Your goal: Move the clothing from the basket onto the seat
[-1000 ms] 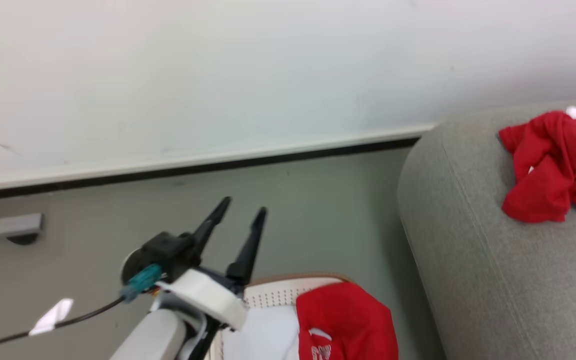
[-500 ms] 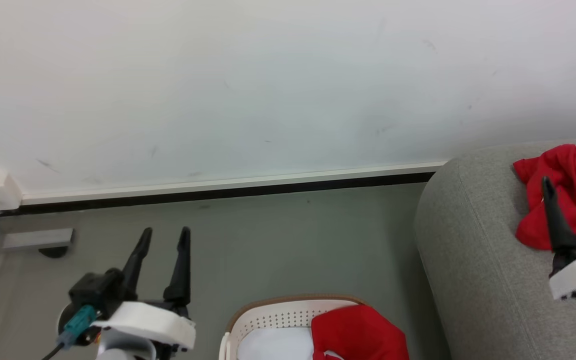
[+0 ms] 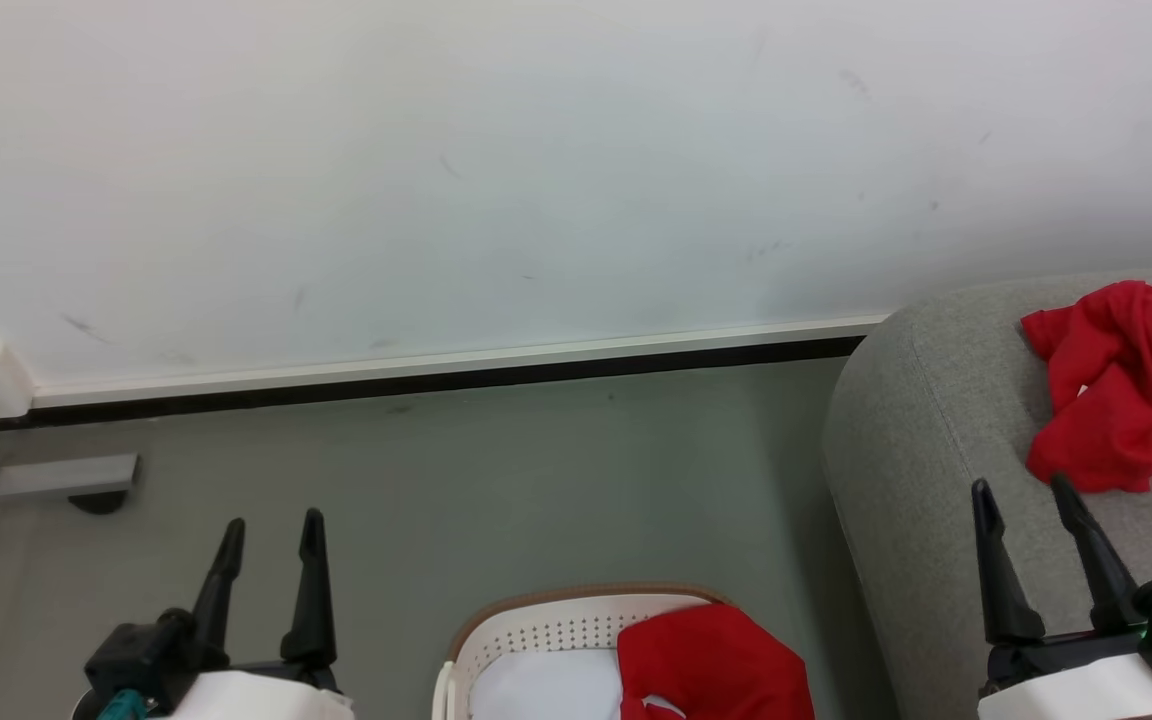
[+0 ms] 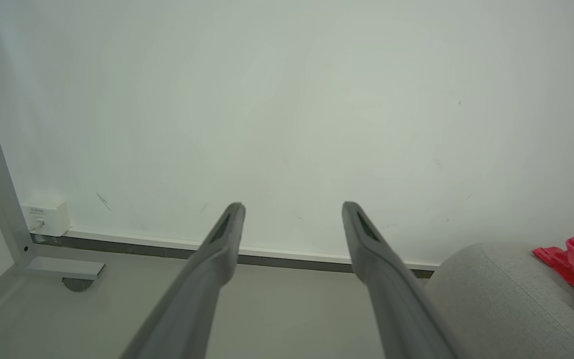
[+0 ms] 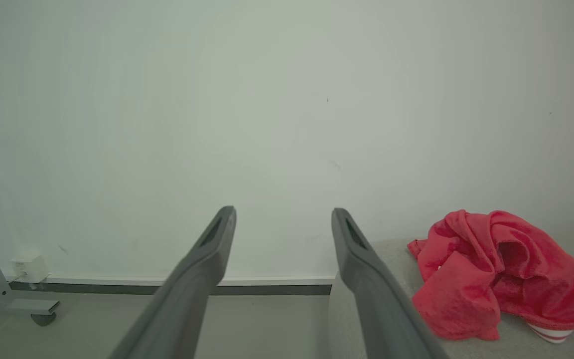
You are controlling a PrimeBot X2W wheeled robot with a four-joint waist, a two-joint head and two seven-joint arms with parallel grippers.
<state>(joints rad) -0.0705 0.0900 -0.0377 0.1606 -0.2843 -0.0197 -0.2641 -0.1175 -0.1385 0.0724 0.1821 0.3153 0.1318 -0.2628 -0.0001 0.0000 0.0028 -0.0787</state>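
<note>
- Transfer looked part done: one red garment (image 3: 1116, 390) lay crumpled on the seat (image 3: 926, 480) at three o'clock of the head view, while a second red garment (image 3: 711, 660) sat in the basket (image 3: 576, 597) at six o'clock, beside a plain white cloth (image 3: 546, 690).
- The left gripper (image 3: 273, 520), at seven o'clock, and the right gripper (image 3: 1021, 485), at four o'clock, both stood spread wide and empty, touching nothing.
- The next move probably called for a reach down into the basket to pinch the red fabric alone, leaving the white cloth.
- The garments were soft, limp and creased.
- The basket was rigid white plastic with rows of small holes and a tan rim.
- The seat was rounded, light grey woven upholstery.
</note>
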